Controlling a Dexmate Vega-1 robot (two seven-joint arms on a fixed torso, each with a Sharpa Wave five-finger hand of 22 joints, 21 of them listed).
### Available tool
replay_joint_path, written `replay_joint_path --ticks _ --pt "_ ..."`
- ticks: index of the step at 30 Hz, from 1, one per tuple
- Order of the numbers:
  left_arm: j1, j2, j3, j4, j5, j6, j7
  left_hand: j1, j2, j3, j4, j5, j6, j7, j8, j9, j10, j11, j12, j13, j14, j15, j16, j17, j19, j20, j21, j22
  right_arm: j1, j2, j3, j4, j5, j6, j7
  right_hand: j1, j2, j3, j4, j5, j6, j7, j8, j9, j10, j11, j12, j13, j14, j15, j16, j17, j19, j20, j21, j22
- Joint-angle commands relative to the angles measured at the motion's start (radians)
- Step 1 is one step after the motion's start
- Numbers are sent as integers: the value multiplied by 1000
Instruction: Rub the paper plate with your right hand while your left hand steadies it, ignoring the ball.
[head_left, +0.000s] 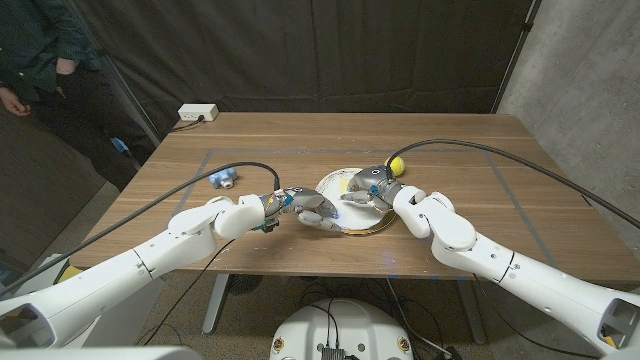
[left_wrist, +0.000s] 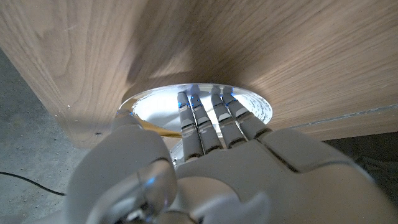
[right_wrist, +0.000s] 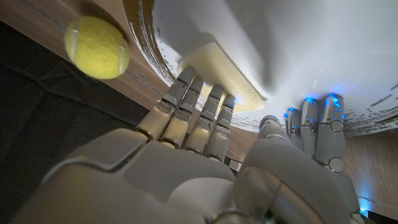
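The white paper plate (head_left: 335, 183) with a gold rim lies at the table's middle. My left hand (head_left: 308, 208) holds its near-left edge, fingers (left_wrist: 208, 118) reaching over the plate (left_wrist: 155, 109) and the thumb at the rim. My right hand (head_left: 368, 186) is over the plate's right side. Its fingers (right_wrist: 196, 109) press a pale sponge (right_wrist: 233, 71) against the plate (right_wrist: 298, 43). My left hand's fingertips (right_wrist: 320, 121) lie on the same plate surface, close beside the right thumb. The yellow ball (head_left: 397, 164) (right_wrist: 97, 46) rests on the table just beyond the plate's right rim, untouched.
A small blue object (head_left: 222, 179) sits on the table to the left of the plate. A white power strip (head_left: 197, 113) lies at the far left edge. A person (head_left: 35, 60) stands beyond the table's far left corner. Black cables trail from both arms.
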Motion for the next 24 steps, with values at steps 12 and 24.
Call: replay_joint_path --ticks 12,24 --pt "-29 -25 21 23 3 14 -4 -4 0 -6 4 -2 -14 2 -3 3 -9 2 1 1 -13 -42 -2 4 -27 -31 -6 5 -293 -185 161 -253 41 -77 -83 -5 7 12 -2 0 25 -10 11 2 3 -5 2 3 -8 -119 -1 4 -16 -122 -5 5" --pt "-52 -32 43 38 12 -19 -13 -4 0 -8 6 -5 -13 0 0 3 -14 1 1 1 -20 -60 -2 3 -39 -68 -6 5 -306 -194 182 -263 44 -89 -76 -6 9 14 -3 -1 23 -17 8 2 -2 -8 0 3 -21 -111 -3 5 -26 -118 -9 6"
